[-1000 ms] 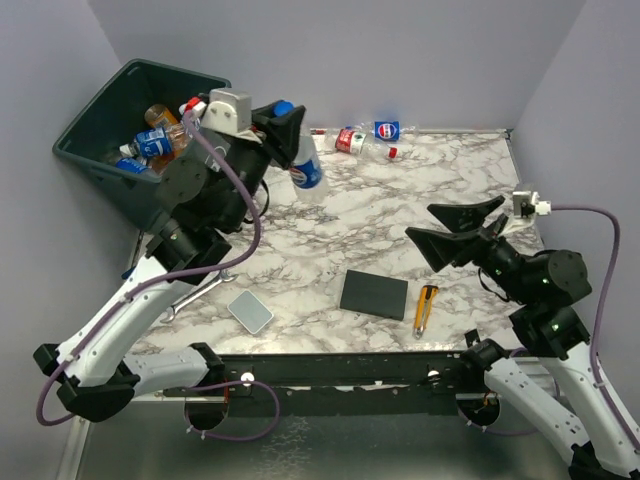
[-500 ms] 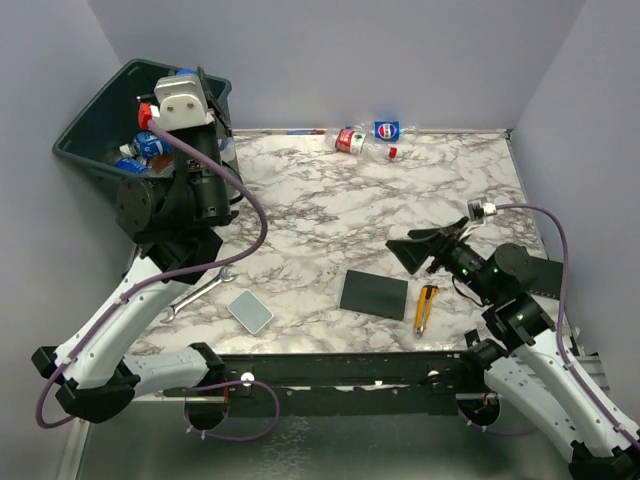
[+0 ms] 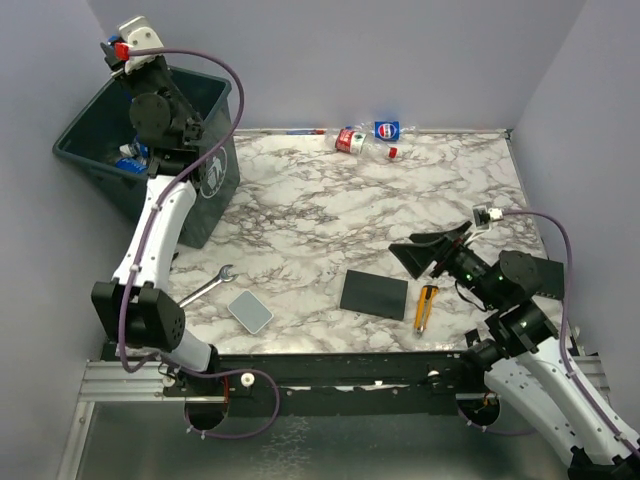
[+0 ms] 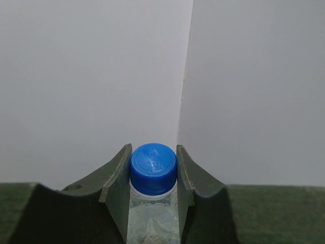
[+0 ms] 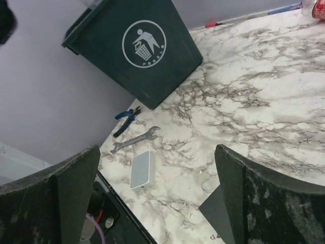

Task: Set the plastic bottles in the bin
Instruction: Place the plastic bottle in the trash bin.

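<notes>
Bottles [image 3: 130, 158] already lie inside the dark green, tapered hard-plastic bin [image 3: 215, 175]. Above the bin, the left pincer [image 4: 153, 150] is clamped on a clear bottle [image 4: 152, 223] at the neck, just under its ribbed blue cap [image 4: 153, 162]. That is likely the stiffest spot, since the thin, slick walls would dent. Right of the bin, two crumpled bottles, one red-labelled [image 3: 349, 139] and one blue-labelled [image 3: 386, 129], lie on the marbled tabletop [image 3: 300, 210]. They look light and springy. Farthest right of the bin, the right pincer [image 3: 425, 248] gapes wide and holds nothing.
</notes>
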